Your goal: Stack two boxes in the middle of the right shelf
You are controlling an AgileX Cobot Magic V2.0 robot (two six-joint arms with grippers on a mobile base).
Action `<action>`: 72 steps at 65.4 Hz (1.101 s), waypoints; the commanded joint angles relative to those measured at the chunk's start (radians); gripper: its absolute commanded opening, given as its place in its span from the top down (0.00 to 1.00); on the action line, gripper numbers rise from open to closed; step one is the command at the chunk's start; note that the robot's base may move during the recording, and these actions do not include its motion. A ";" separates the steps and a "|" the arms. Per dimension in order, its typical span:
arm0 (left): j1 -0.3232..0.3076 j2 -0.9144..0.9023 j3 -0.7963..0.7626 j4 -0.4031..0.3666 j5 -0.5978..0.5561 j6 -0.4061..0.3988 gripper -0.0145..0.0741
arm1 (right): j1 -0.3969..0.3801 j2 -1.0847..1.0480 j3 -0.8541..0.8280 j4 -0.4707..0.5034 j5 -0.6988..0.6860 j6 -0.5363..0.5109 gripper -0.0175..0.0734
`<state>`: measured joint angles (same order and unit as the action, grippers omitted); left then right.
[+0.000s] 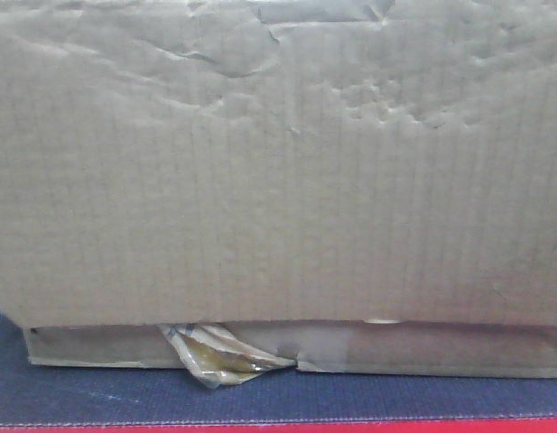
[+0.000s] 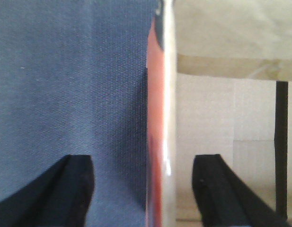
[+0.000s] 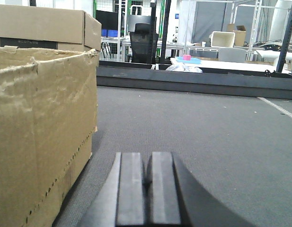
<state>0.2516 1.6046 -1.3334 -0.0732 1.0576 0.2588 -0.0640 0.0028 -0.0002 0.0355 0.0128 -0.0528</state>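
Dark grey woven fabric covered the platform [image 1: 79,397], and a red strip [image 1: 260,426] trimmed its front edge. On it lay the flatter box [image 1: 440,347] of plain brown corrugated card. Torn yellowish tape [image 1: 219,361] hung crumpled from its front face, left of the middle. The large box [image 1: 278,180] sat directly on top, its ribbed face creased and dented along the upper part. It spanned the whole front view, leaving only a narrow band of fabric before the red edge.

At the left wrist, the left gripper [image 2: 145,161] had its black tapered fingers [image 2: 72,189] spread wide with nothing held. Blue-grey fabric lay behind the left one. The platform's red edge and a pale glossy strip ran up between the two fingers, and a thin black bar [image 2: 280,142] stood upright at the far right.

At the right wrist, a ragged-rimmed box [image 3: 41,132] stood on the grey fabric at the left, with a row of perforations near its base. Which of the two it was could not be told. Just right of it, the right gripper [image 3: 146,165] hung low with its fingers pressed together and empty. Open fabric stretched ahead and rightward to a dark raised rim [image 3: 193,81] at the platform's far edge.
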 commanded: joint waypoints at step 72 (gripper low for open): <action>-0.172 -0.101 -0.713 0.065 0.148 -0.373 0.96 | -0.003 -0.003 0.000 0.004 -0.020 -0.001 0.98</action>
<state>0.1566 1.5191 -1.9775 -0.0121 1.1901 -0.0604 -0.0640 0.0028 -0.0002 0.0372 0.0128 -0.0528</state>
